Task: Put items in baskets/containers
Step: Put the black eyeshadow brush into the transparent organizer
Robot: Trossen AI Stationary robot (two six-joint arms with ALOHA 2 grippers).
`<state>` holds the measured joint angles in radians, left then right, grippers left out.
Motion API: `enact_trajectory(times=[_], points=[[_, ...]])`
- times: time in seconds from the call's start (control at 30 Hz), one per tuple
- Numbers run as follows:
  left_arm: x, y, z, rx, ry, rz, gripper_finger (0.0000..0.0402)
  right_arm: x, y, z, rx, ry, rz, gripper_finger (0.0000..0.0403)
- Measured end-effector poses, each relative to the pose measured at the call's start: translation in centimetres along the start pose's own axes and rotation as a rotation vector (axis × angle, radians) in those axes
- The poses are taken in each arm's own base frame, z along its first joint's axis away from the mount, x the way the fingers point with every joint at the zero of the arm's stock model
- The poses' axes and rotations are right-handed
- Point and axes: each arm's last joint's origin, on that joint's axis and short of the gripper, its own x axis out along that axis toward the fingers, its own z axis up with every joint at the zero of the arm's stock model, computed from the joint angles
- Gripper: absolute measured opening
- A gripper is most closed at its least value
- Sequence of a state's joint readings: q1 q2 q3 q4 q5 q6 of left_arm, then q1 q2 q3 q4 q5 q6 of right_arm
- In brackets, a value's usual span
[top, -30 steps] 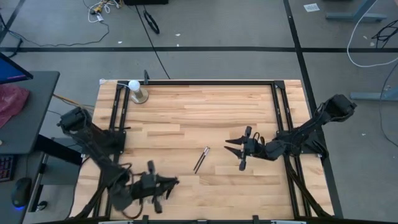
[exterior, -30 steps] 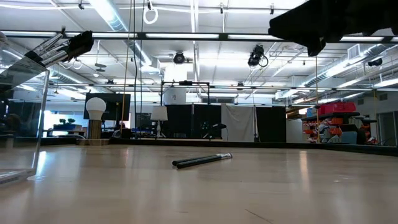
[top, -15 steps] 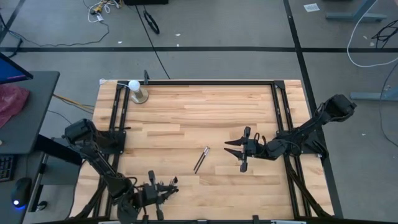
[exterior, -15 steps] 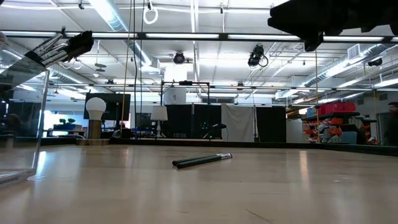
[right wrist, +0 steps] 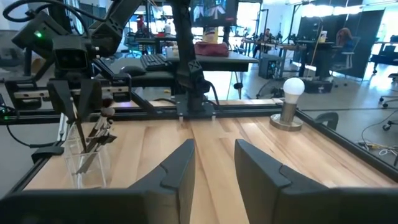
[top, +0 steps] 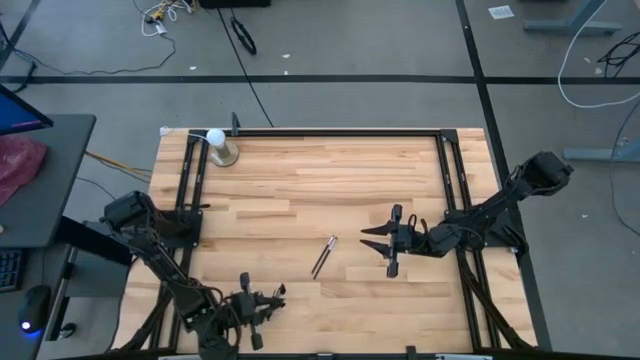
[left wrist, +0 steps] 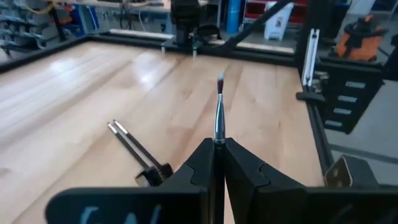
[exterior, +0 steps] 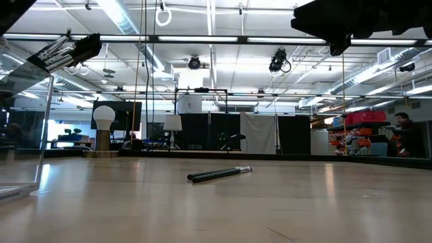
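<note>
A thin dark-handled makeup brush with a silvery ferrule (left wrist: 219, 118) is clamped upright in the left end effector (left wrist: 217, 163). Two slim dark brushes (top: 323, 256) lie together on the pale wood surface (top: 300, 190). The clear plastic organizer (right wrist: 84, 152) (only the right wrist view shows it clearly) holds several brushes. The right end effector (top: 388, 240) hovers open.

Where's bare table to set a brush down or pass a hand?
Most of the table is bare: the wide stretch between the white ball on its stand and the right gripper. Crowded spots: the two brushes at the centre, and the near-left corner, where the left gripper holds a brush by the clear organizer.
</note>
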<state>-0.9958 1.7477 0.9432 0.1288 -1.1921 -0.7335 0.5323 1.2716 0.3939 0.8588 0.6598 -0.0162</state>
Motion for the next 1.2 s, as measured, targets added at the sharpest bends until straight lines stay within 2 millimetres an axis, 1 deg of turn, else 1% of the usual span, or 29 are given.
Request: enact_trajectory(times=[0.1, 0.2, 0.3, 0.5, 0.57, 0.67, 0.83, 0.9, 0.97, 1.1, 1.2], points=[[0.2, 0.1, -0.1, -0.002, 0.03, -0.019, 0.0028, 0.0, 0.0, 0.0, -0.001, 0.001, 0.0, 0.0117], [0.2, 0.1, -0.1, -0.017, 0.035, -0.022, 0.0041, 0.0, 0.0, 0.0, -0.002, 0.001, 0.0, 0.0117], [0.2, 0.2, -0.2, -0.034, 0.041, -0.016, 0.0066, 0.0, 0.0, 0.0, -0.003, 0.004, 0.008, 0.0117], [0.1, 0.4, -0.3, -0.056, 0.05, -0.005, 0.0131, 0.0, 0.1, -0.1, -0.007, 0.009, 0.047, 0.0117], [0.1, 0.6, 0.4, -0.072, 0.044, -0.005, 0.0148, 0.0, 0.1, -0.1, -0.007, 0.011, 0.05, 0.0117], [0.0, 1.1, 2.3, -0.075, 0.024, -0.007, 0.0162, 0.0, 0.1, -0.2, -0.012, 0.017, 0.05, 0.0117], [0.8, 2.7, 5.8, -0.046, -0.018, 0.029, 0.016, 0.0, 0.1, -0.5, -0.02, 0.041, 0.05, 0.0117], [2.0, 3.6, 6.9, -0.027, -0.021, 0.054, 0.0154, 0.0, 0.1, -0.8, -0.021, 0.068, 0.049, 0.0117], [3.5, 4.5, 7.4, 0.012, 0.006, 0.064, 0.0148, 0.0, 0.1, -1.1, -0.02, 0.096, 0.047, 0.0116], [7.6, 6.9, 8.1, 0.012, 0.102, 0.029, 0.0136, -0.1, 0.0, -2.0, -0.014, 0.174, 0.04, 0.0116], [10.5, 8.8, 8.1, -0.02, 0.181, 0.001, 0.0127, -0.2, -0.1, -2.4, -0.007, 0.219, 0.034, 0.0116]])
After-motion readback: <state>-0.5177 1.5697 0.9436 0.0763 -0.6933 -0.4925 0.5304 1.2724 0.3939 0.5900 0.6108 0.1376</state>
